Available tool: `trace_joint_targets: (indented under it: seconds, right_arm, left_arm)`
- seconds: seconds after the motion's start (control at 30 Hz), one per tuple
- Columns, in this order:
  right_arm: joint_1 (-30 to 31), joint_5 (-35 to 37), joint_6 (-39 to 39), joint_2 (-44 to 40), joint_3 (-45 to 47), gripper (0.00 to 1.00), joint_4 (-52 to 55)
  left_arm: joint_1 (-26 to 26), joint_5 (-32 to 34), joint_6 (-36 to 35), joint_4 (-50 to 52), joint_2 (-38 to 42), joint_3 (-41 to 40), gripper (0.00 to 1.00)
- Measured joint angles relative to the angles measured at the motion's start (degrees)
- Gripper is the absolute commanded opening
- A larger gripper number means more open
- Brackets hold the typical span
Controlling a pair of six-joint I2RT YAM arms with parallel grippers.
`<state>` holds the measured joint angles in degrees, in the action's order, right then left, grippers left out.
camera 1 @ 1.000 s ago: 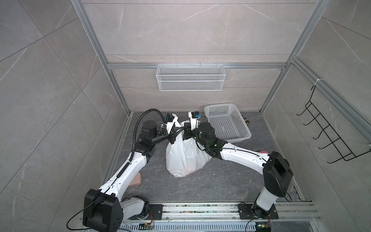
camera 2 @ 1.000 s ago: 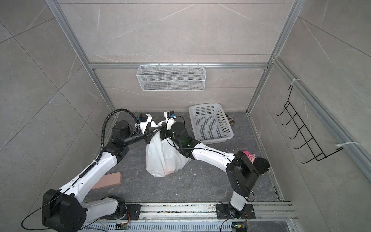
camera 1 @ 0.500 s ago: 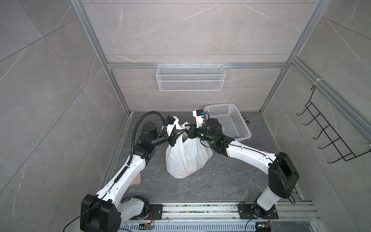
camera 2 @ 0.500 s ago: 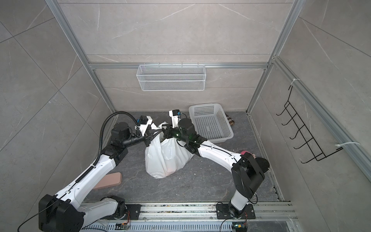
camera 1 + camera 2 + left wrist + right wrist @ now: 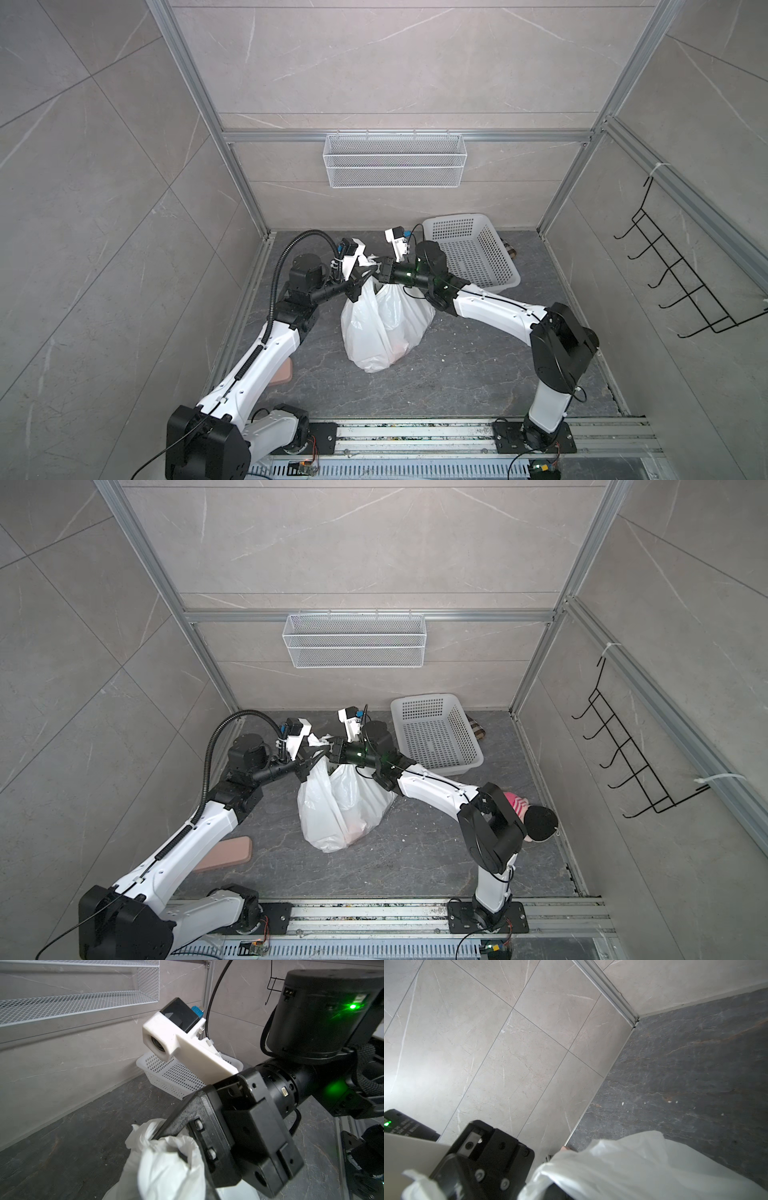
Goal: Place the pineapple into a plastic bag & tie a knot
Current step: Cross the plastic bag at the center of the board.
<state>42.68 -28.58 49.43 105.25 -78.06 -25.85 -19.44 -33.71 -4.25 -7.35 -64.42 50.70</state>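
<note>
Left gripper (image 5: 365, 277): jaws together, pinched on the bunched top of the plastic bag (image 5: 382, 328). Right gripper (image 5: 384, 271): jaws also together, clamped on the same bunch from the opposite side. The two grippers sit almost tip to tip above the bag.

Left wrist view: crumpled white handle strips (image 5: 145, 1136) poke out beside the right gripper's black finger. The fingers hide whether the strips are crossed into a knot, so I cannot tell.

The bag hangs taut from the grip, with a narrow neck and a bulging body. Its base rests on the dark stone floor (image 5: 457, 374) near the middle. A pinkish-orange patch (image 5: 397, 353) shows faintly through its lower wall.

Further out:
- White perforated basket (image 5: 469, 249) in the far right corner, behind the right arm.
- Tan pad (image 5: 224, 854) on the floor beside the left arm.
- Wire shelf (image 5: 395, 166) on the back wall.
- Black hook rack (image 5: 681, 282) on the right wall.
</note>
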Motion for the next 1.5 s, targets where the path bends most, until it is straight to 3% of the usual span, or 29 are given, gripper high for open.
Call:
trace_joint_targets:
  seconds: [0.37,0.73,0.9,1.1,1.27,1.5]
  right_arm:
    - [0.68,-9.18,11.82,1.22,0.63,0.00,-12.07]
    - [-0.50,-8.79,16.92,1.49,2.21,0.00,-20.00]
    - [-0.33,-9.33,19.37,3.80,3.50,0.00,-23.82]
    - [0.66,-10.54,21.68,6.45,3.65,0.00,-25.16]
    - [1.51,-10.80,22.18,7.06,3.65,0.00,-26.34]
    - [1.88,-10.29,22.18,7.54,2.12,0.00,-26.77]
  left_arm:
    - [-0.02,2.64,3.08,-8.41,10.69,-8.96,0.00]
    - [-0.02,-0.42,3.98,-14.05,6.58,-7.19,0.00]
    - [-0.02,0.68,5.68,-15.72,7.26,-10.45,0.16]
    - [-0.39,1.31,6.45,-9.79,11.47,-12.83,0.39]
    - [-0.52,2.93,6.38,-2.49,17.53,-13.68,0.45]
    - [-0.83,6.97,6.58,5.62,31.15,-15.41,0.62]
